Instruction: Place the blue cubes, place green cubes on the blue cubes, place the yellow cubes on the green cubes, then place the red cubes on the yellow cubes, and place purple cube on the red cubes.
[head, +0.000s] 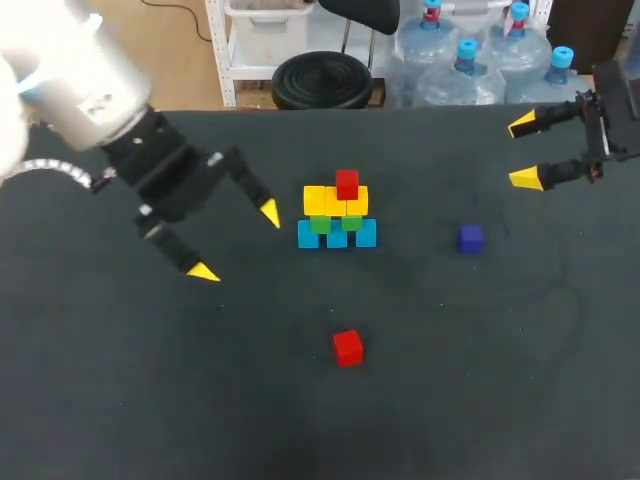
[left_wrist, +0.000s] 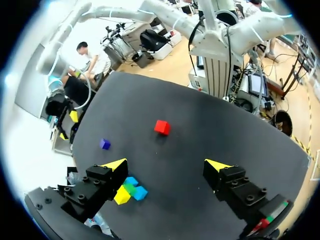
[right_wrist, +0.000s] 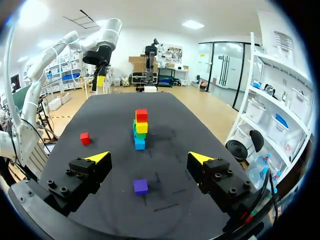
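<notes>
The build stands mid-tabletop (head: 520, 400): blue cubes (head: 337, 236) at the base, green cubes (head: 335, 224) on them, yellow cubes (head: 322, 200) above, and the top red (head: 347, 184) sitting a little right of the yellow row's middle. I read that offset as room kept on its left for a second red, so the red layer looks half done.

The loose red (head: 347, 347) lies on the near side of the build, well apart from it and with bare cloth all round, so it should be easy to approach from above. The purple cube (head: 470, 238) waits to the right of the build. It goes on last, so it makes sense that it has not been picked up yet.

My left arm (head: 90, 80) hangs to the left of the build, its jaws spread wide and holding nothing. From its wrist view the loose red lies ahead of the open jaws, which suits it as the next pick. My right arm (head: 610, 110) is parked at the far right, out of the way. Its jaws are also wide and empty, and the purple cube sits ahead of them and between their lines, within that arm's natural reach for the final step.
</notes>
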